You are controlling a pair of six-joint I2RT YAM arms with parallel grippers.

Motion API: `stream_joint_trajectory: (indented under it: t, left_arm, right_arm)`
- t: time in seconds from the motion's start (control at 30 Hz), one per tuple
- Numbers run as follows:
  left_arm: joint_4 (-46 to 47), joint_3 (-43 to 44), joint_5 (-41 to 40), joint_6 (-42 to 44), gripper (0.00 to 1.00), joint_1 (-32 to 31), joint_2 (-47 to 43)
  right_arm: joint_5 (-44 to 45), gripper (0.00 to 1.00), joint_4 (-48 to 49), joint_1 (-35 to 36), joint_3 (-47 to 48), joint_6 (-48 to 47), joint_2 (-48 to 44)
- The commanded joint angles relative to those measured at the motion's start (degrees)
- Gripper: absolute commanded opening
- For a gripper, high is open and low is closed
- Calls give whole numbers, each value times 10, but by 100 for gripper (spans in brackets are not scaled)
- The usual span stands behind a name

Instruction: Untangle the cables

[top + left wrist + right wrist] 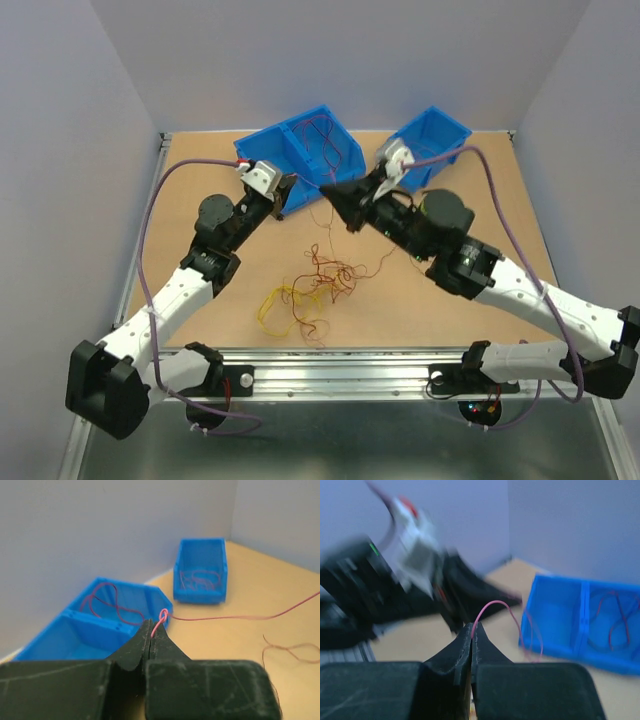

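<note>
Currently, both grippers sit near the far edge of the table [250,265], almost tip to tip in front of the two-compartment bin [270,145]. The left gripper [151,624] is pressed together, pinching a red strand [225,617] that loops at the fingertips and then runs off to its right, high above the table. The right gripper [471,626] is likewise clamped on a thin red strand, which arcs up from the tips and drops toward the bin. Whether this is the same strand cannot be confirmed. The main tangle [322,275] lies mid-table, closer to the near edge than either gripper, with a yellow cable [275,303] on its left side. A thin strand rises from the tangle toward the gap between the grippers.

Judgement: the pinched strand's long axis runs left-right between the arms, with the tangle on the near side. Both arms are about equally near it, so any separation should follow that axis, toward the left and right edges.
</note>
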Motion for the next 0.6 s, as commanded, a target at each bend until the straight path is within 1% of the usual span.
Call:
stream_joint_trajectory:
  t: [0.0,0.03,0.1,0.13,0.17,0.27,0.3,0.43,0.57]
  left_arm:
    - [24,30,45,-2,0,2,4]
    - [24,30,55,-3,0,2,6]
    - [24,29,64,-3,0,2,10]
    - [24,29,69,-2,0,2,12]
    - [24,30,69,-3,0,2,15]
    - [24,32,65,-2,0,2,24]
    - [23,33,62,-2,0,2,29]
    - [21,38,48,-6,0,2,36]
    - [14,42,42,-5,0,3,36]
  right_arm:
    - [-9,1,-40,5,195,-19,42]
    - [-30,1,-56,5,282,-20,72]
    - [-41,1,-98,5,361,-20,103]
    - [-46,1,-102,4,411,-22,125]
    - [-46,1,-105,5,432,-24,133]
    - [-5,1,-107,5,456,-31,149]
    - [26,1,-105,5,457,-60,156]
    - [101,1,-104,5,453,-106,184]
    - [136,0,-105,3,429,-137,204]
